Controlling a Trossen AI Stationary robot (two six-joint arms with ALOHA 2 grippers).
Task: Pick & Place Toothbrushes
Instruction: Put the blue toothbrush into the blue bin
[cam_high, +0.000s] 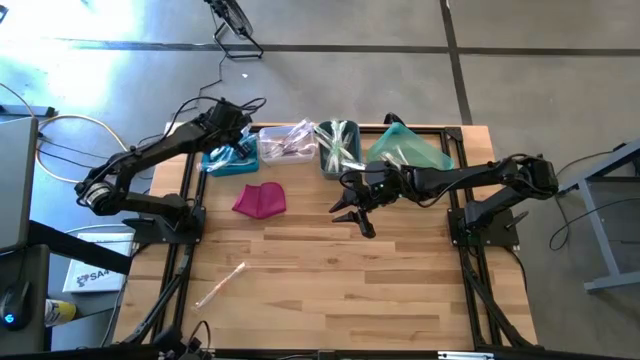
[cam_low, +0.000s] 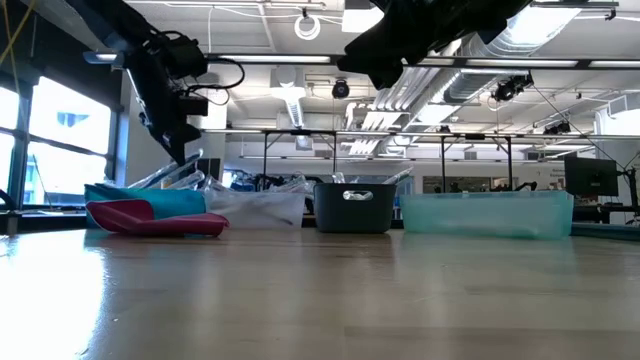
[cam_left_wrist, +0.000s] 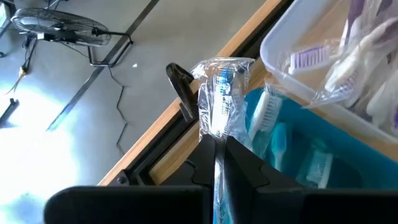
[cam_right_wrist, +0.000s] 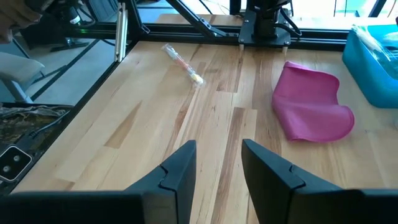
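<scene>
Dark left tool (cam_left_wrist: 219, 158) clenched on wrapped toothbrush (cam_left_wrist: 219, 102) above blue bin (cam_left_wrist: 348, 149); right tool (cam_right_wrist: 217, 171) released, mid-table.

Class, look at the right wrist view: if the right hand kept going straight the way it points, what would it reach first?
Probably bare table. The right hand, open and empty, aims between the wrapped toothbrush and the pink pouch; depth is hard to judge.

Four bins (cam_high: 338, 148) sit in a row along the table's (cam_high: 330, 280) far edge, pouch (cam_high: 260, 199) just in front, one toothbrush (cam_high: 220, 285) off near the front-left.
</scene>
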